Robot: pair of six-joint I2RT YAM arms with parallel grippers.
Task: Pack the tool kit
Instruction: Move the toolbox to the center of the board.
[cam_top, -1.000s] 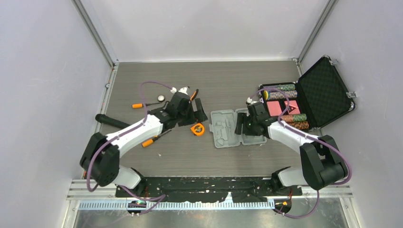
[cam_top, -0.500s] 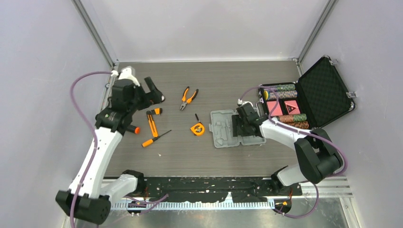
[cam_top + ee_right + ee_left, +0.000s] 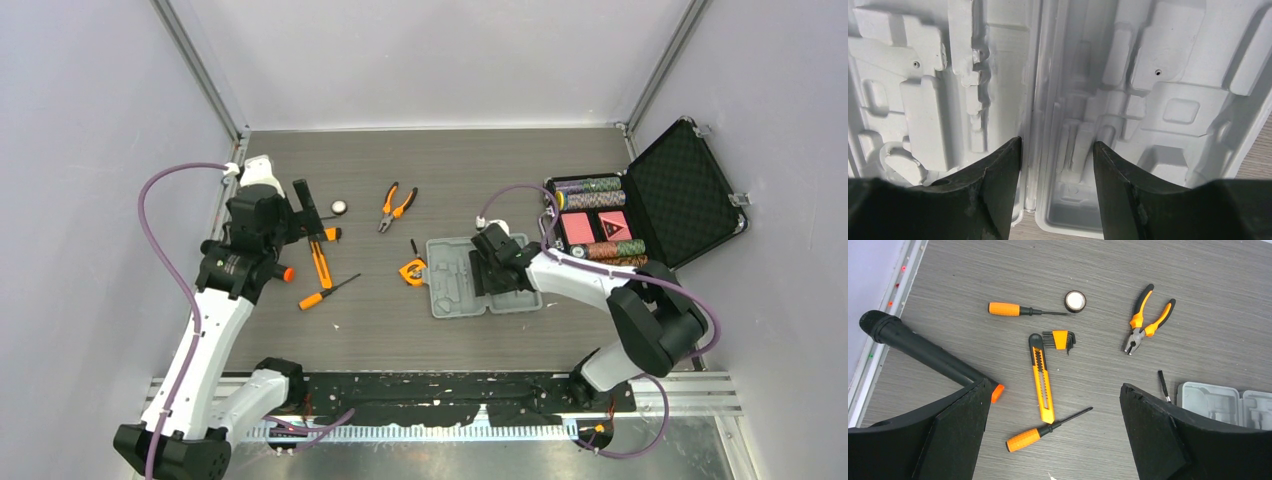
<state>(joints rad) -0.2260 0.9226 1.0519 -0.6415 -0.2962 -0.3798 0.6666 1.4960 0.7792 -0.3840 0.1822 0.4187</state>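
Left gripper (image 3: 1053,387) wide open, empty; knife (image 3: 1042,380) below between its fingers (case (image 3: 1208,400) edge just right). Right gripper (image 3: 1057,142) part-open astride case hinge, clamping nothing.

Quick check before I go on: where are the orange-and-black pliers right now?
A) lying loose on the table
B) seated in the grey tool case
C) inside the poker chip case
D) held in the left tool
A: the pliers lie flat on the table, apart from the grey tool case, and the left tool is open and empty.
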